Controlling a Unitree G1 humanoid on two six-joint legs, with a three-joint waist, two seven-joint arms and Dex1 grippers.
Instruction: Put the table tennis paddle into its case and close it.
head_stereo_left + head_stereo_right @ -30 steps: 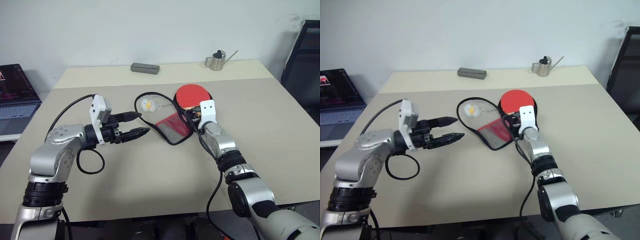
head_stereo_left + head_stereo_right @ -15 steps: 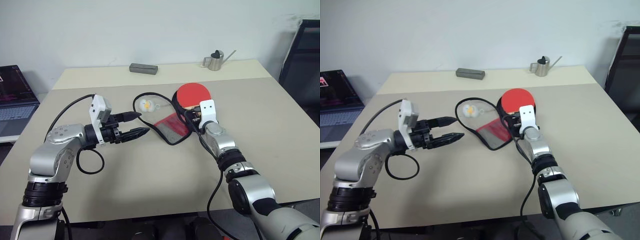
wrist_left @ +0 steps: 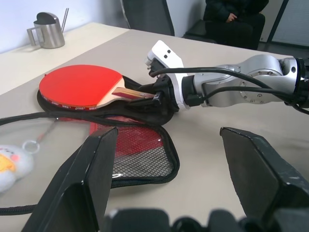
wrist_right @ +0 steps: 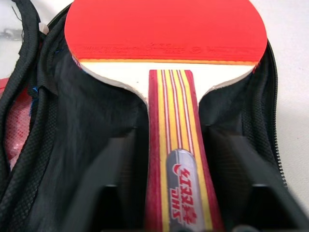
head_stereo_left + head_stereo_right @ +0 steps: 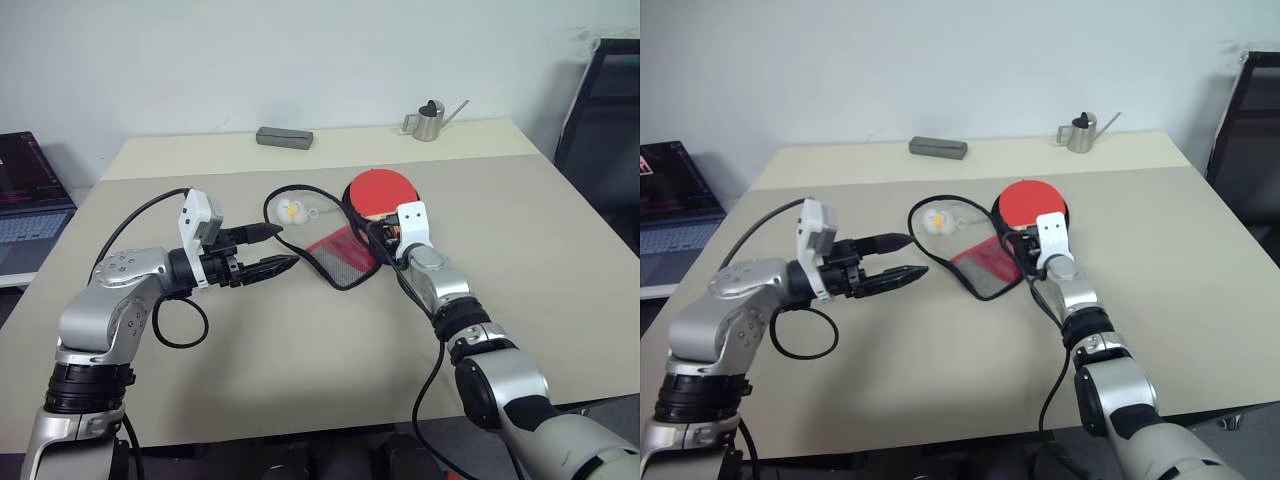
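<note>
Released a moment ago, the table tennis paddle (image 4: 164, 82) lies on the black lining of its case (image 3: 140, 159) near the tabletop's middle — right gripper (image 4: 166, 193) jaws now apart beside the handle. Left gripper (image 5: 262, 250) hovers spread wide, so closing the flap comes next.

**Open front, crowded middle**

The desk (image 5: 300, 360) lies bare along its near edge and right side. Mid-desk, the open case (image 5: 345, 250), the paddle (image 5: 378, 190) on it and a plush charm (image 5: 292, 210) block the way. A grey box (image 5: 284, 137) and metal can (image 5: 428, 121) stand near the far edge.
</note>
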